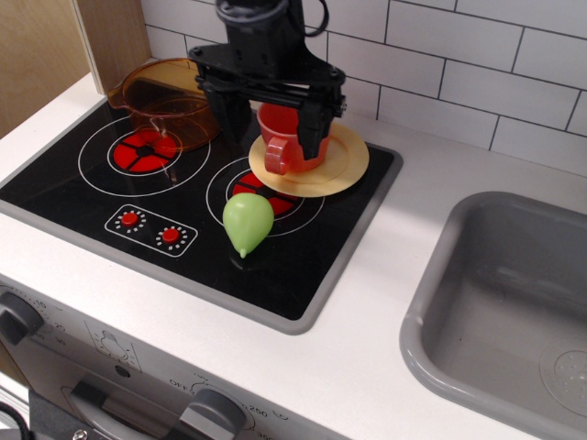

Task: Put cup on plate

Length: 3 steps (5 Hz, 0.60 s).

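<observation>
The arm is black throughout, with a wide crossbar end effector [271, 124] and dark cabling.

White tiled wall [477, 55] runs behind the end effector [271, 124]. White bench [385, 302] extends below it; grey sink [504, 312] lies to its right, wooden panel [37, 55] to its left.
</observation>
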Motion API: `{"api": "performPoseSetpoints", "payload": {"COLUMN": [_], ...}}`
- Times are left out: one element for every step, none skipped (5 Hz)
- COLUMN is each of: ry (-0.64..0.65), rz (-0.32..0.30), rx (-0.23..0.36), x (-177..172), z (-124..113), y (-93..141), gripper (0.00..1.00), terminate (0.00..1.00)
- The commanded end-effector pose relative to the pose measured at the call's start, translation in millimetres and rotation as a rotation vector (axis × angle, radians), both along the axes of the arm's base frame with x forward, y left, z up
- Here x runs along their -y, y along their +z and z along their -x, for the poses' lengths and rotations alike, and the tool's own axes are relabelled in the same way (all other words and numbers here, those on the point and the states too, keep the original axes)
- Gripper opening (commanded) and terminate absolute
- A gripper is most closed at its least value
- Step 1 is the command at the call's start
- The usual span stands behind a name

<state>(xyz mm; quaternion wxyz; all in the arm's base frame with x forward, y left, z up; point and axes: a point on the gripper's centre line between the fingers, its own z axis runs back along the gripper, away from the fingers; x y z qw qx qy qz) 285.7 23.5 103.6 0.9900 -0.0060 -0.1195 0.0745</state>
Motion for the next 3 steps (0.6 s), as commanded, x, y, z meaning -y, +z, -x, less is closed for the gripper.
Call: {"api": "performPoseSetpoints", "payload": {"ry": [-0.046, -0.046, -0.046], "rz": [-0.02, -0.02, -0.02], "rx": [0.024, 0.024, 0.024], "x": [-11.2, -11.2, -11.2], "z": [26.4, 26.4, 26.4], "y": [19.3, 19.3, 19.3], "gripper": [1.0, 1.0, 1.0], "terminate": [0.0, 0.0, 1.0]}}
